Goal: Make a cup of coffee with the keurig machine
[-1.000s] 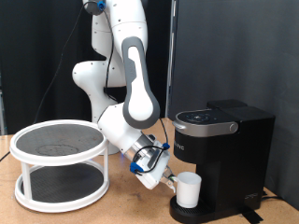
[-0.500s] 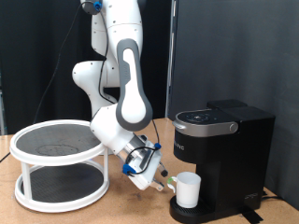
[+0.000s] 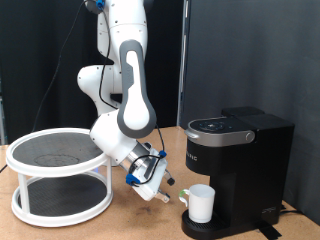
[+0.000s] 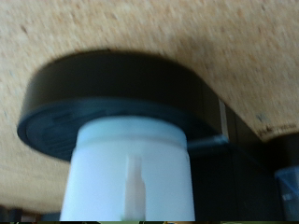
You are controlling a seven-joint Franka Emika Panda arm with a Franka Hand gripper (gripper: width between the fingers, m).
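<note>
The white cup (image 3: 203, 203) stands upright on the round drip base (image 3: 192, 228) of the black keurig machine (image 3: 240, 160), under its brew head, with the lid down. My gripper (image 3: 168, 190) hangs low over the table, to the exterior view's left of the cup and a short way off it. Its fingers look apart with nothing between them. In the wrist view the cup (image 4: 131, 173) fills the middle with its handle (image 4: 134, 187) facing the camera, on the black drip base (image 4: 103, 93). No fingers show in that view.
A white two-tier round rack (image 3: 58, 175) with dark mesh shelves stands on the wooden table (image 3: 130, 222) at the exterior view's left. A black curtain hangs behind. The table's edge runs along the exterior view's bottom.
My gripper has drawn back from the cup towards the exterior view's left. The cup stays on the drip base. The rack has moved slightly to the exterior view's left.
</note>
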